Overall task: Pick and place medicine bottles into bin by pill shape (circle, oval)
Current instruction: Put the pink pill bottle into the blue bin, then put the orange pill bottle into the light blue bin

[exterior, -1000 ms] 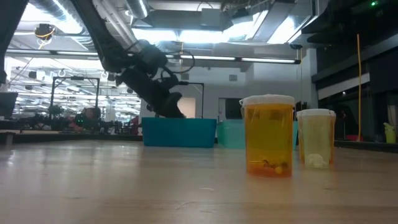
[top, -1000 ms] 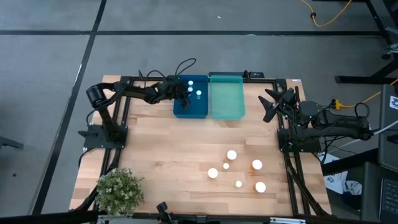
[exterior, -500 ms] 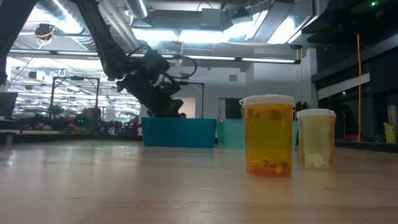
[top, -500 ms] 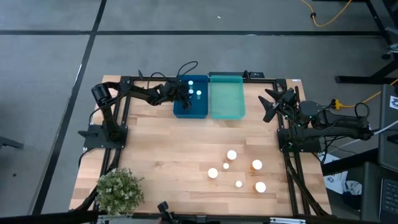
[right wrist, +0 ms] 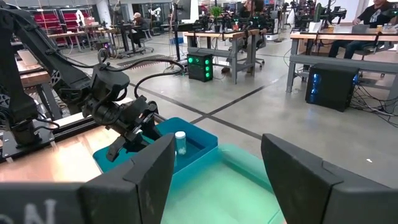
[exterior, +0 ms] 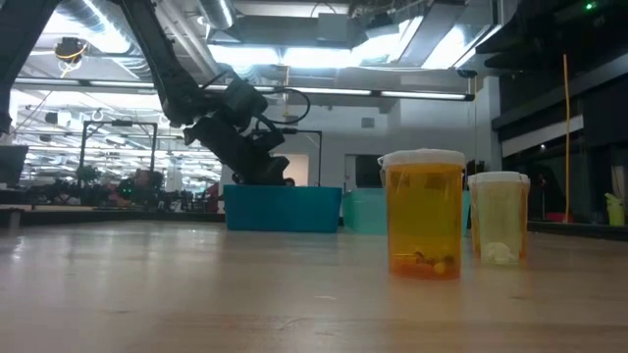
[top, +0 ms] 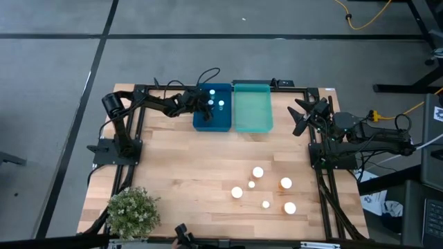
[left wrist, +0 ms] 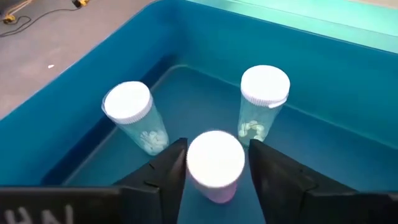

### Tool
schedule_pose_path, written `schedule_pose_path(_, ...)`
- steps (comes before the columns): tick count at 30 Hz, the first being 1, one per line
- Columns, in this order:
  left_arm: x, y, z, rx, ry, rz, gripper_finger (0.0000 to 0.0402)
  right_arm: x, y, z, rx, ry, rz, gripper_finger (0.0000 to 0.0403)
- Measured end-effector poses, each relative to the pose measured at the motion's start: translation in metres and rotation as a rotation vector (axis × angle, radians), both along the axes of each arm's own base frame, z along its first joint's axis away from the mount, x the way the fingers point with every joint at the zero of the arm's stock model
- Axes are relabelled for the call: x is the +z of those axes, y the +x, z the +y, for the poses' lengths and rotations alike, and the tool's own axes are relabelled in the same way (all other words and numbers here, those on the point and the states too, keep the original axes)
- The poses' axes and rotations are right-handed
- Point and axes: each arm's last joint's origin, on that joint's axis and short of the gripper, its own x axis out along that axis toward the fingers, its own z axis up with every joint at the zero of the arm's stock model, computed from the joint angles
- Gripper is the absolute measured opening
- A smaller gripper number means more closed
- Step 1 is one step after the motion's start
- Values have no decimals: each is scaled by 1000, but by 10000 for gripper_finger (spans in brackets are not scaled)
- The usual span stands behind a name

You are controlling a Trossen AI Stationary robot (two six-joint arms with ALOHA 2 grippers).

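My left gripper reaches into the blue bin at the table's far side, its two fingers on either side of a white-capped medicine bottle that stands upright. Two more capped bottles stand in that bin. Several bottles stand loose on the table's near right. The low view shows an amber one and a paler one. My right gripper waits open and empty at the far right, beside the teal bin. My left gripper has the bottle's white cap between its two fingers, which come from above, slanting down into the blue bin from the table's left. The bottle is upright. Whether its base rests on the bin floor, I cannot tell.
The teal bin stands right of the blue bin, touching it. A potted plant stands at the near left corner. Bare wood lies between the bins and the loose bottles.
My left gripper has sunk a little lower into the blue bin as the arm shifted, and has since kept still.
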Motion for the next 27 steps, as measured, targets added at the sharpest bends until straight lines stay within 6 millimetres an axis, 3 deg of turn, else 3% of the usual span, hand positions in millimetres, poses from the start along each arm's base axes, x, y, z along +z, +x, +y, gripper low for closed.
schedule_pose_path(6, 6, -1, 0, 0, 10, -14, 196, 0, 0, 0, 0, -1, 0, 240)
schedule_pose_path(12, 40, -5, -3, 1, 66, -104, 205, 0, 0, 0, 0, -1, 1, 240)
schedule_pose_path(16, 67, -7, -16, 7, 43, -199, 203, 0, 0, 0, 0, -2, 1, 240)
schedule_pose_path(21, 102, 0, -59, -199, 17, -315, 202, 0, 0, 0, 1, -2, 2, 240)
schedule_pose_path(27, 129, 10, -137, -485, 35, -386, 202, -1, 0, 0, 2, 1, 11, 240)
